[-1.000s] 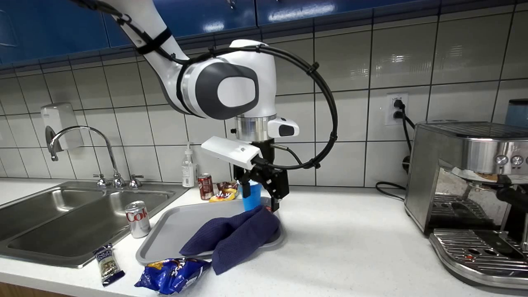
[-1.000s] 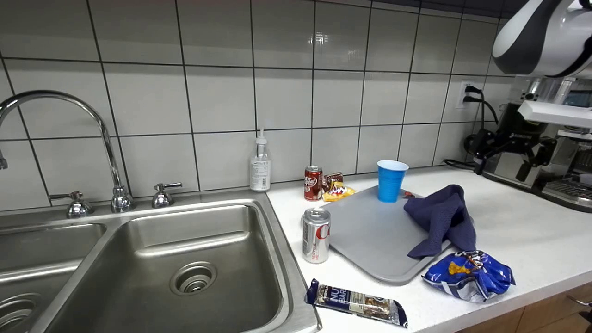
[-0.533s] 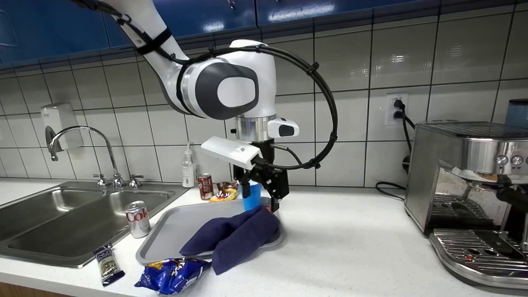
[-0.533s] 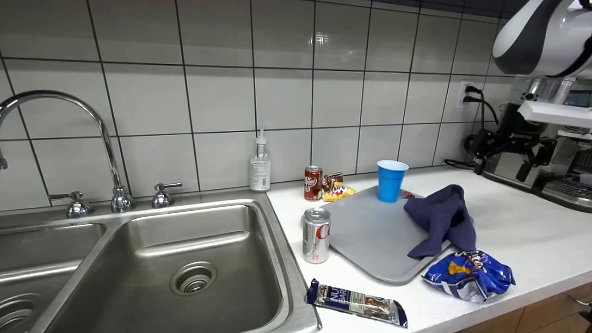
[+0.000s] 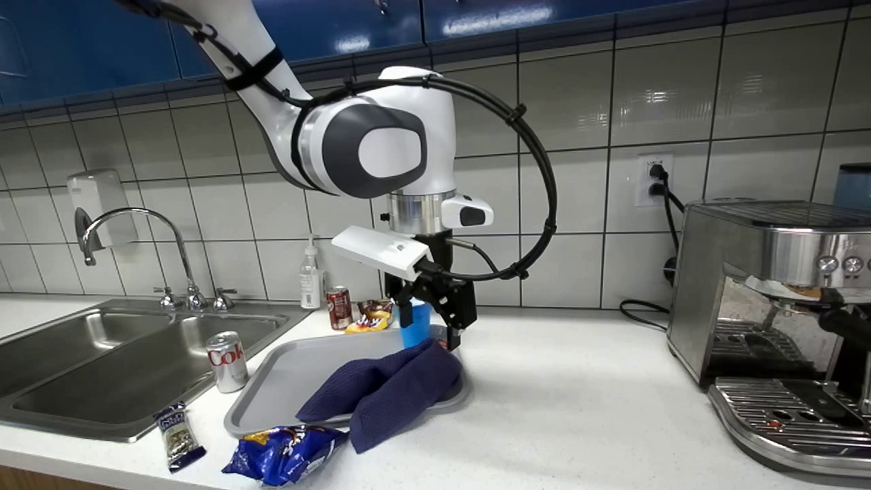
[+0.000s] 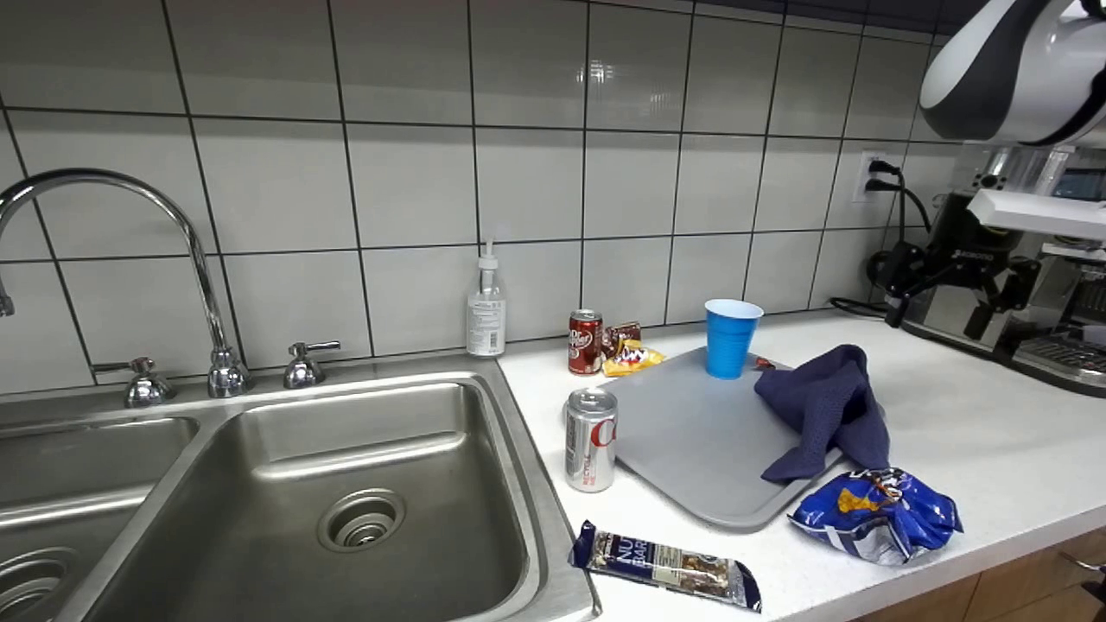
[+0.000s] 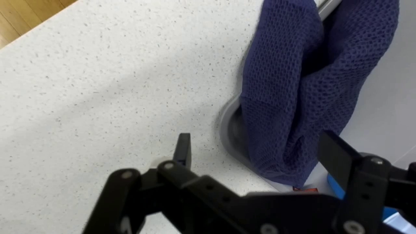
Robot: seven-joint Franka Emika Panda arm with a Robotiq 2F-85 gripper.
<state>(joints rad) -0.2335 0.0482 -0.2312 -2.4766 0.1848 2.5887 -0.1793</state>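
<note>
Low in the wrist view, your gripper (image 7: 256, 139) has its fingers (image 7: 338, 158) spread wide, apart from the navy towel (image 7: 279, 87) at upper right.

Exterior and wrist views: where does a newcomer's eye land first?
Probably on the white arm, looming at the top of an exterior view, its gripper open near the navy towel. The towel slumps over the edge of the gray tray. Then the blue cup, upright on the tray, toward the wall.
</note>
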